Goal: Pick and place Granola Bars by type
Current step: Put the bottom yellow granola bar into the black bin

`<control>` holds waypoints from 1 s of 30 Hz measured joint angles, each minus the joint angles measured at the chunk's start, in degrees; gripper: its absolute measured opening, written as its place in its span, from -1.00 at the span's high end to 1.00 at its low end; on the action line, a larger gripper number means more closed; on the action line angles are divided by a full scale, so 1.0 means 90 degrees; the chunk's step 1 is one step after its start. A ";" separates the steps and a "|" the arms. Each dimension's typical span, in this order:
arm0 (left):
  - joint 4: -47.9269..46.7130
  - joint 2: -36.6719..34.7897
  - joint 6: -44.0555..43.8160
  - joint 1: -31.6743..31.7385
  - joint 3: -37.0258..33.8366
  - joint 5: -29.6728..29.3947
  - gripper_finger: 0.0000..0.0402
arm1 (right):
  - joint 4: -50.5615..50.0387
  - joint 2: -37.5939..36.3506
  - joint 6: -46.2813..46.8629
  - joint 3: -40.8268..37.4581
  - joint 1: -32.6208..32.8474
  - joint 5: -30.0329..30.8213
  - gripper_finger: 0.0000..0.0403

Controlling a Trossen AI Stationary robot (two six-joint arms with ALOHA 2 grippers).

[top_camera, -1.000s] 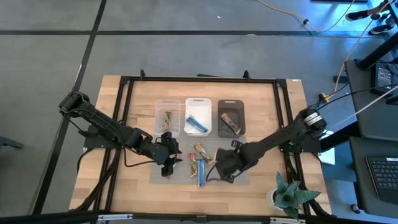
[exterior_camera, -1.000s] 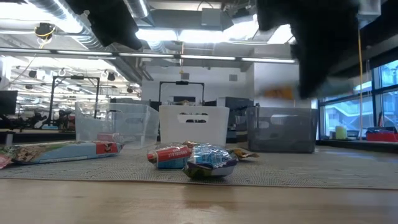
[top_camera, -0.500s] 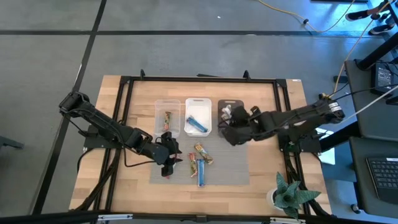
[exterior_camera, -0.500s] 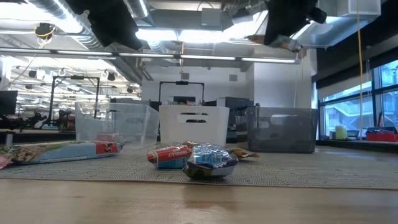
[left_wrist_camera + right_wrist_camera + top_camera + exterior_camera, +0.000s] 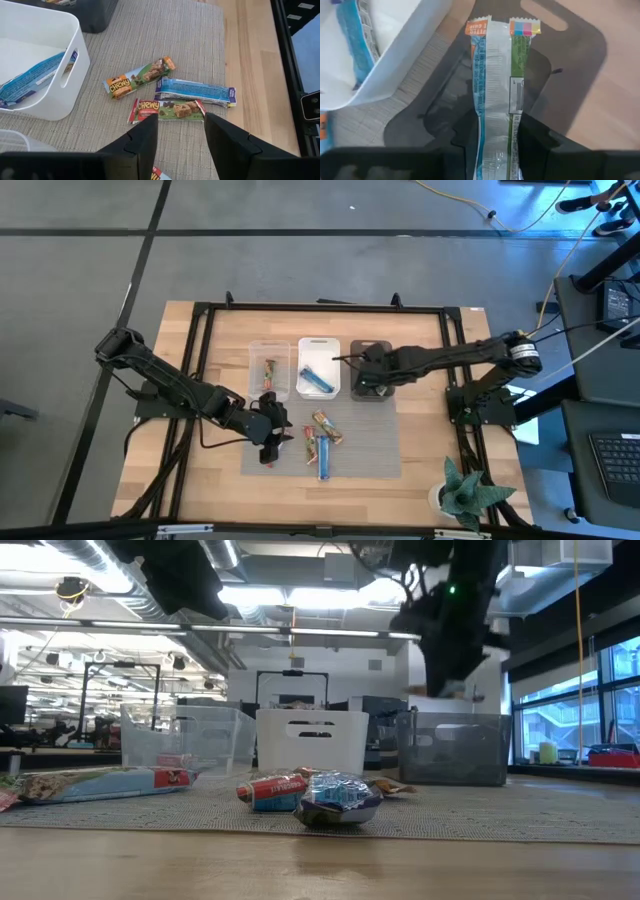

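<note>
The right gripper (image 5: pixel 492 145) was closed on a granola bar (image 5: pixel 497 85), pinching one end of the wrapper between its two dark fingers so that the bar stood out ahead of them, its back seam and orange-and-green print showing, directly over the dark bin (image 5: pixel 575 60); in the high view the right gripper (image 5: pixel 368 372) sat above that same dark bin (image 5: pixel 371 395), the rightmost of the three, with the white bin (image 5: pixel 318 345) and the clear bin (image 5: pixel 266 348) beside it; the bar looked light and thin, its foil wrapper slick and crinkly, so I judged that a pinch across the flat end seal or the middle of the long sides would hold best, and that a squeeze on the body might crack the contents; the right arm reached in from the table's right edge, stretched nearly straight across toward the bins; the left gripper (image 5: pixel 180 135) hung above the woven mat (image 5: pixel 150 30) with its fingers parted and nothing between them, looking over three bars lying close together on the mat, an orange-and-green Chewy bar (image 5: pixel 140 78), a blue bar (image 5: pixel 196 91) and a red-and-green Chewy bar (image 5: pixel 167 110); a blue-wrapped bar (image 5: pixel 35 77) lay inside the white bin; the left arm came from the table's left edge, bent at the elbow, its wrist low near the mat's left side.
</note>
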 joint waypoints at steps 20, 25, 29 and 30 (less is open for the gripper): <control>-0.0001 0.0000 -0.0002 -0.0002 0.0000 0.0005 0.23 | 0.1099 0.0076 -0.0432 -0.0881 -0.0147 -0.0347 0.44; -0.0001 0.0000 -0.0002 0.0000 0.0000 0.0006 0.23 | 0.1224 0.0076 -0.0448 -0.0881 -0.0145 -0.0365 0.44; 0.0002 0.0000 0.0000 -0.0001 0.0000 0.0007 0.23 | 0.1276 0.0074 -0.0448 -0.0881 -0.0145 -0.0368 0.44; 0.0000 0.0000 -0.0002 -0.0002 0.0000 0.0007 0.23 | 0.1273 0.0076 -0.0450 -0.0879 -0.0145 -0.0368 0.44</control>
